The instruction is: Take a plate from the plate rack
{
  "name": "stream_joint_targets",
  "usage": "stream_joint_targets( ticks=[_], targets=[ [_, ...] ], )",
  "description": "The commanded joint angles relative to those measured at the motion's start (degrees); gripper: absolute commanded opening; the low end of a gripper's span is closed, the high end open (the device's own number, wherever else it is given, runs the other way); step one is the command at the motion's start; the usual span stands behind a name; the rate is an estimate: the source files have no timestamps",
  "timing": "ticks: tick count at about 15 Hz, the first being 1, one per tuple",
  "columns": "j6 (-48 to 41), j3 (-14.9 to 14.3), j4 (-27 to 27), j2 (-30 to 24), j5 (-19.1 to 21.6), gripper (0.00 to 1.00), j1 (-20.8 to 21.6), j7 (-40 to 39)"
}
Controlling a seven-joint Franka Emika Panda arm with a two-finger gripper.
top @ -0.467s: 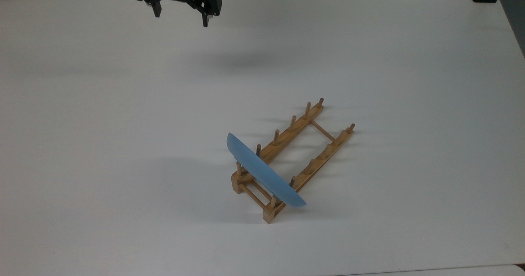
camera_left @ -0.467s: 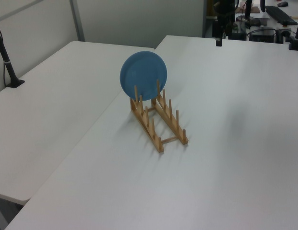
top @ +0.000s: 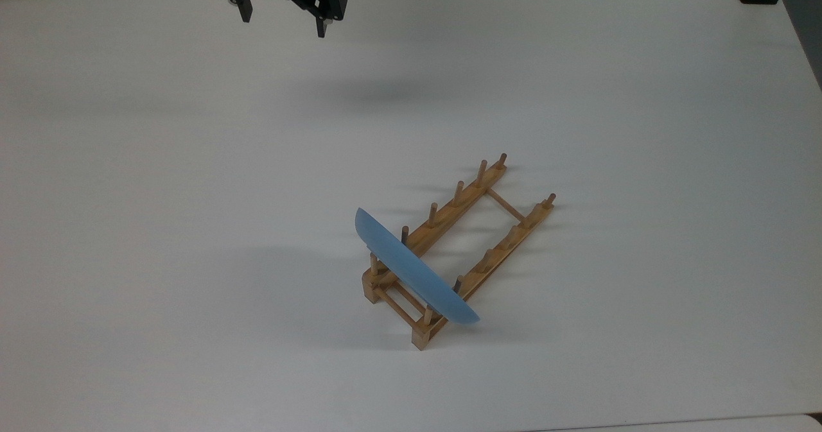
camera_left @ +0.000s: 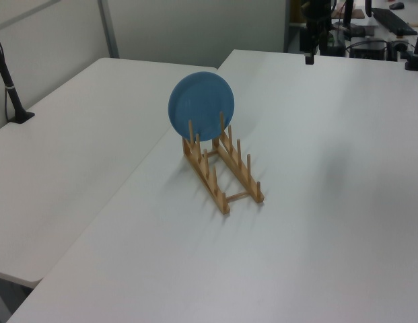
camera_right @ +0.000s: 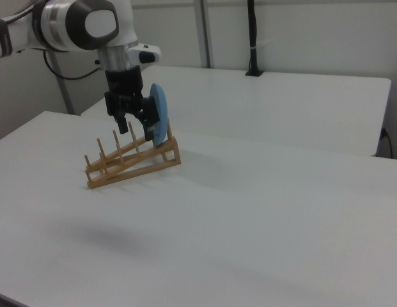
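1. So far nothing of the pick is done: the plate point(top: 411, 271) stands on edge in the plate rack point(top: 459, 252), wedged between the pegs at the rack's end nearer the table's point(top: 160, 194) near edge in the top view.
2. Rack and plate sit a little toward the top view's near edge and right of the table's middle, well away from every corner.
3. Up at the far edge of the table in the top view, the hand point(top: 282, 21) hangs in the air, well apart from the plate; its shadow falls on the table below it.
4. Its two fingers point(top: 321, 26) stand widely spread and point downward, with nothing between them.
5. From the right view the hand point(camera_right: 135, 128) appears in front of the plate point(camera_right: 158, 121), but judging by the other two views that is only overlap along the line of sight, not contact.
6. What is left, as I judge it: cross the table to the rack, come down over the plate's upper rim, close on it and lift it clear of the pegs.
7. Against the earlier pictures, the hand has shifted slightly toward the far edge in the top view; plate and rack lie just as they did.
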Motion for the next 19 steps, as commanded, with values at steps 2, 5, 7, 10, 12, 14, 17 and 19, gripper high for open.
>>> stream_joint_targets(
  ticks=[2,5,7,10,12,14,17,19],
  targets=[
    [-1.7,0.2,0.1,-0.8,1.5,1.00,-0.4,-1.0],
    [-1.6,0.2,0.1,-0.7,1.4,1.00,-0.4,-1.2],
    [-1.5,0.2,0.1,-0.7,1.4,1.00,-0.5,-1.3],
    [-1.6,0.2,0.1,-0.7,1.4,1.00,-0.6,-5.0],
    [-1.2,0.2,0.1,-0.2,1.4,1.00,-0.6,-7.3],
    [1.2,0.2,0.0,0.2,0.2,1.00,-0.5,-7.8],
    [5.7,0.3,0.0,1.4,-0.4,1.00,-0.4,-8.3],
    [9.0,0.7,0.1,2.4,-0.4,1.00,-0.2,-11.5]
  ],
)
